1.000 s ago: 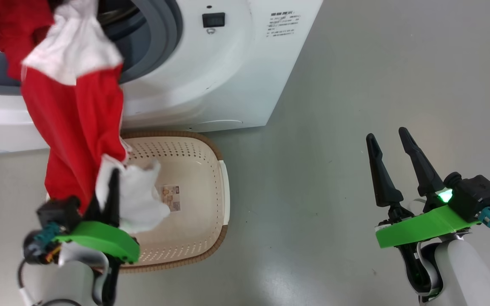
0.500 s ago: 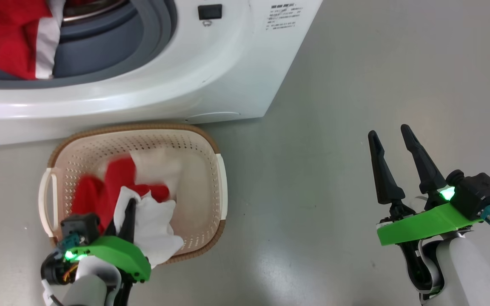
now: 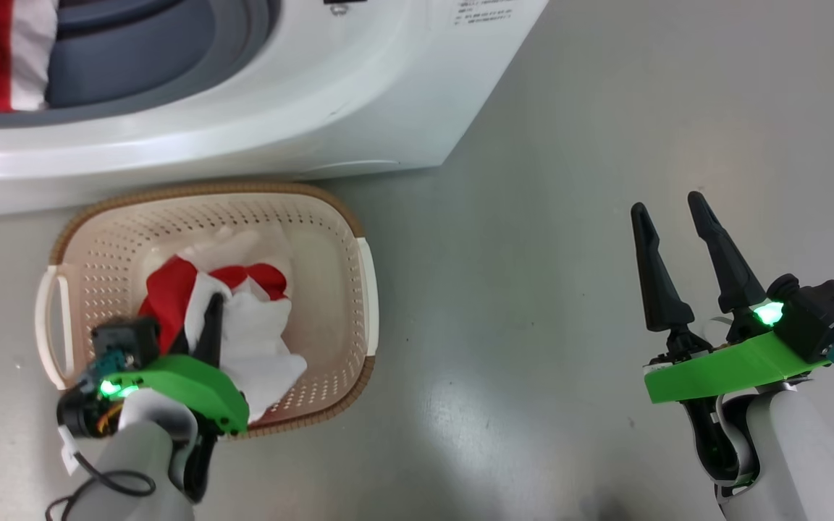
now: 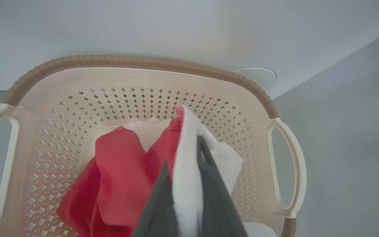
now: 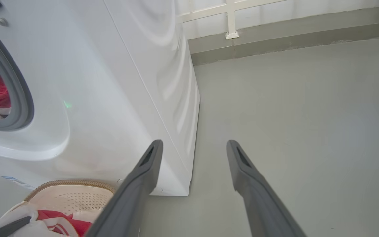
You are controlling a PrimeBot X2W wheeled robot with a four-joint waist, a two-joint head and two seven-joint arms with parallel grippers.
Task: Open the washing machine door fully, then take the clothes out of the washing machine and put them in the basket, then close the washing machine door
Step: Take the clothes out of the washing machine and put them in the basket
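The left gripper (image 3: 212,318), fingers clamped on its white trim, has lowered the red-and-white fabric garment (image 3: 169,295) into the cream perforated plastic basket (image 3: 331,239) beneath them; release should follow. Right gripper (image 3: 667,205): fingers spread, empty.

Left gripper (image 3: 212,316) is clamped on the clothes (image 3: 261,351) inside the basket (image 3: 350,226). Right gripper (image 3: 667,210) is spread wide above the floor (image 3: 525,289).

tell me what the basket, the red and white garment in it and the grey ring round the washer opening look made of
basket: moulded plastic, matt cream, judging by the punched holes and one-piece handles; its brown rim only looks woven.
garment: soft, fleecy-looking fabric, red and white, crumpling loosely.
grey ring: probably rubber, dull, with a folded lip.
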